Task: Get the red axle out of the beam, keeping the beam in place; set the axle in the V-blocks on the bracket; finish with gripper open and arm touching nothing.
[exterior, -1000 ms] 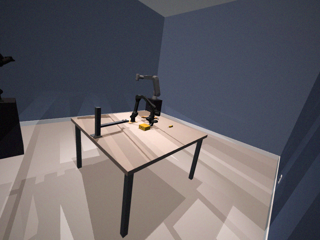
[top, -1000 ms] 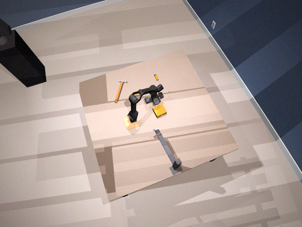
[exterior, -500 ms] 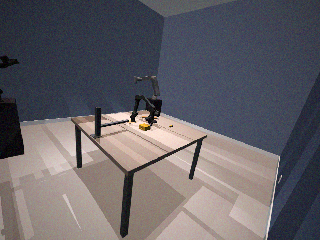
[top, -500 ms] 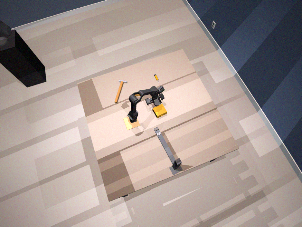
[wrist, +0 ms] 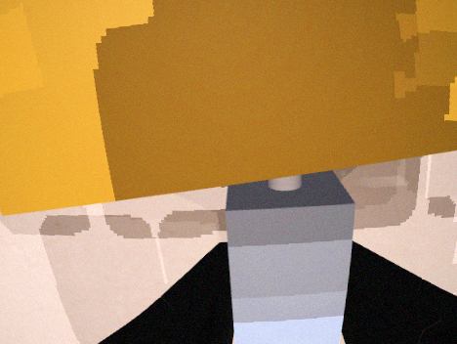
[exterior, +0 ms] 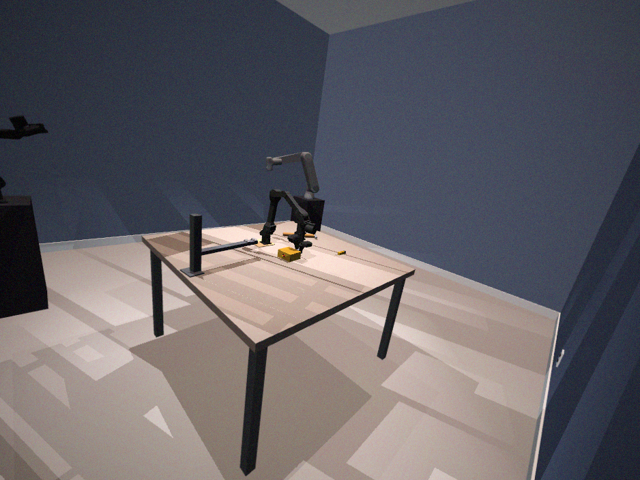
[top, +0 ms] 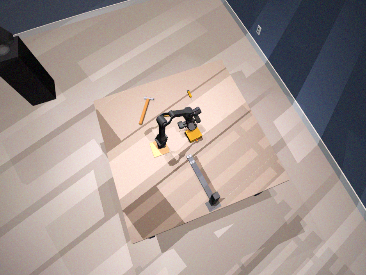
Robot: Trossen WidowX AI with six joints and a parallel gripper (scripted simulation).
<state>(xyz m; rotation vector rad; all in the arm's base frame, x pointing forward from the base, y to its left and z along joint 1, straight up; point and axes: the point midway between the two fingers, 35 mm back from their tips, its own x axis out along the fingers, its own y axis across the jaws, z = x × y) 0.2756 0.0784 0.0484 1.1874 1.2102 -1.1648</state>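
The yellow block-shaped beam sits on the table. A small red end of the axle shows at its side away from my gripper. My gripper is shut on a grey block-shaped tool, close beside the beam. The tool's thin pin points at the beam, and most of its length is hidden by the beam. The bracket is a dark post with a long bar; pale V-blocks stand at the bar's free end, with no axle in them.
A hammer lies beyond the arm. A yellow screwdriver lies near the table's far side. Another yellow item shows partly behind the arm. The bracket's post stands at the table's edge.
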